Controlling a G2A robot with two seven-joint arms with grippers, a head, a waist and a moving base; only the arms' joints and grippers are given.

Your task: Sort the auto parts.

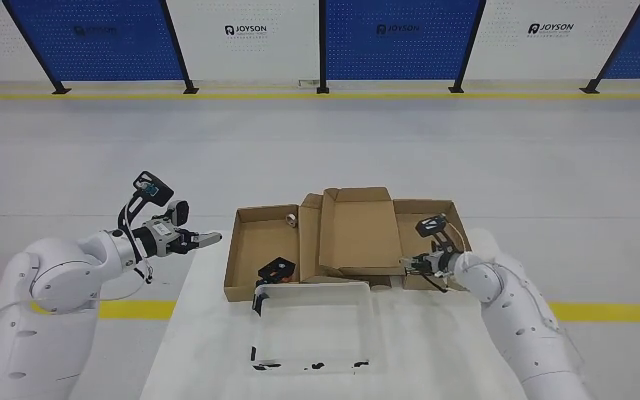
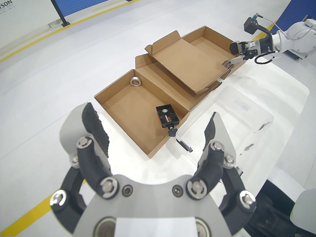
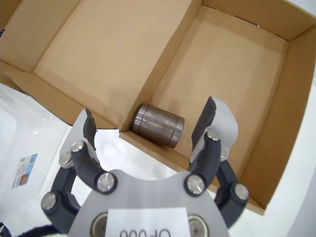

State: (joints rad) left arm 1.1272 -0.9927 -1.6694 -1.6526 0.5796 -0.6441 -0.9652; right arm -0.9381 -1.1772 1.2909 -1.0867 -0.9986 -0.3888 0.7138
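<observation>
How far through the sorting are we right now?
Done: a silver ring and a black block lie in the left box, a metal cylinder in the right box. In hand: nothing; the right gripper is open over the cylinder, the left gripper open beside the table. Left: nothing; the clear bin is empty.

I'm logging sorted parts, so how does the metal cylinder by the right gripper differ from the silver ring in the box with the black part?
The metal cylinder is longer and dark grey; the silver ring is squat and brighter. The cylinder lies on its side; the ring lies flat, hole up. The cylinder lies by the open right gripper; the ring shares its box with a black part. Both are round metal parts tucked into a corner.
</observation>
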